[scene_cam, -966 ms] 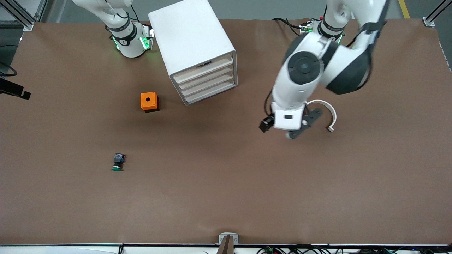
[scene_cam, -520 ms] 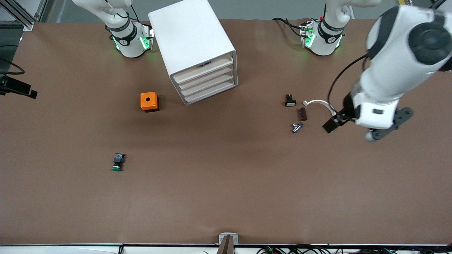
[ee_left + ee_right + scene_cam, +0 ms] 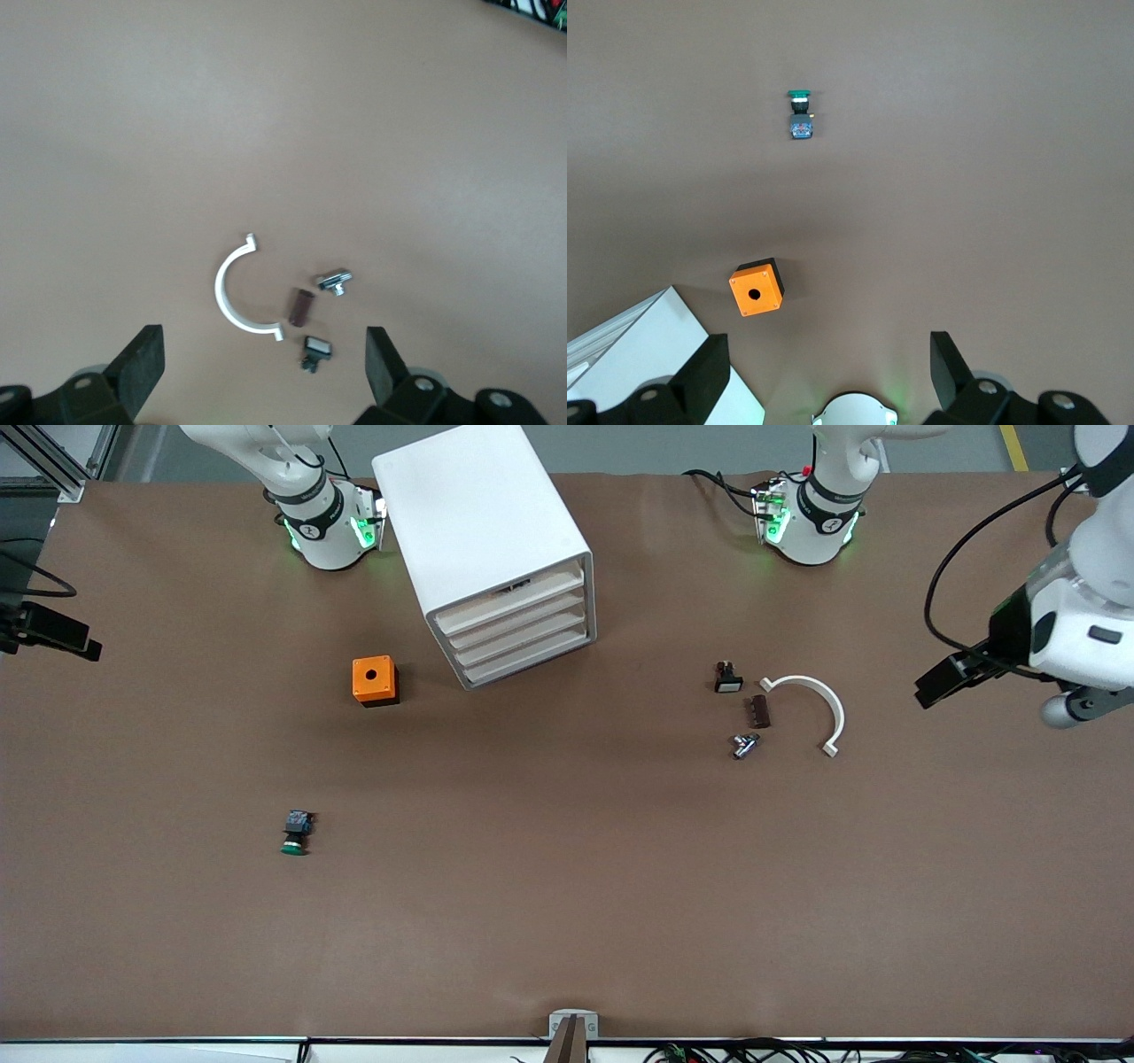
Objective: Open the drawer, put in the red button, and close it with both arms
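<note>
The left arm rises from its base (image 3: 808, 518) and bends out past the table's edge at its own end, its wrist held high. The left gripper (image 3: 264, 367) hangs in the air over that end of the table, fingers (image 3: 142, 363) spread wide apart and holding nothing. The right arm waits raised above its base (image 3: 323, 527), and the right gripper (image 3: 828, 367) points down, fingers (image 3: 704, 372) likewise wide apart and holding nothing.

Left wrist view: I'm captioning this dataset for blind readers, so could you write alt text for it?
The open left gripper hangs high over bare brown table. Below it lies a small cluster: a white half-ring clamp, a small brown block, a silver metal fitting and a small white-capped part.
</note>
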Motion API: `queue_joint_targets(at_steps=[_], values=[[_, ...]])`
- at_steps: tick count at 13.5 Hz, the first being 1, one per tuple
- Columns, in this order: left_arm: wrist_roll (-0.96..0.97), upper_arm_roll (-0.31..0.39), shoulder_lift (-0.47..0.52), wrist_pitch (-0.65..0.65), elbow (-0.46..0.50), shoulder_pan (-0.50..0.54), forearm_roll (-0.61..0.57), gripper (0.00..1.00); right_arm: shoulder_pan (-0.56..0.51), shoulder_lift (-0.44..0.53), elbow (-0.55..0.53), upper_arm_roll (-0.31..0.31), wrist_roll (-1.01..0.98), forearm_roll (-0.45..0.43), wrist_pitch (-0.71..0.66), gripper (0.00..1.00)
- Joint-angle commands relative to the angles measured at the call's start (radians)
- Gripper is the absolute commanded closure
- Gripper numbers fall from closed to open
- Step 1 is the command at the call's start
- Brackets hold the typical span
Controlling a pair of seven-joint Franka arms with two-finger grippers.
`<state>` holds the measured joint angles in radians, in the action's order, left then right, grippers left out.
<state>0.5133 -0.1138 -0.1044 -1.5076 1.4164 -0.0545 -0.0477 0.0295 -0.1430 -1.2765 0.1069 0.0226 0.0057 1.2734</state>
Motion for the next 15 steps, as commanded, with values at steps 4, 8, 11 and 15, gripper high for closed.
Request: queue_joint_targets(at_steps=[4, 8, 11, 15], values=[[-0.257, -0.01, 0.161, 0.035, 0.148, 0.067, 0.003, 0.0, 0.009, 0.184, -0.236, -0.001, 0.011, -0.01, 0.112, 0.0], [-0.331, -0.01, 0.244, 0.032, 0.236, 0.067, 0.005, 0.0, 0.009, 0.188, -0.236, -0.003, 0.014, -0.009, 0.121, 0.0], [-0.343, -0.012, 0.273, 0.035, 0.269, 0.062, 0.014, 0.0, 0.01, 0.188, -0.236, -0.004, 0.028, 0.008, 0.142, 0.0], [-0.39, -0.01, 0.272, 0.035, 0.263, 0.067, 0.023, 0.0, 0.004, 0.189, -0.241, -0.026, 0.023, 0.008, 0.173, 0.0]])
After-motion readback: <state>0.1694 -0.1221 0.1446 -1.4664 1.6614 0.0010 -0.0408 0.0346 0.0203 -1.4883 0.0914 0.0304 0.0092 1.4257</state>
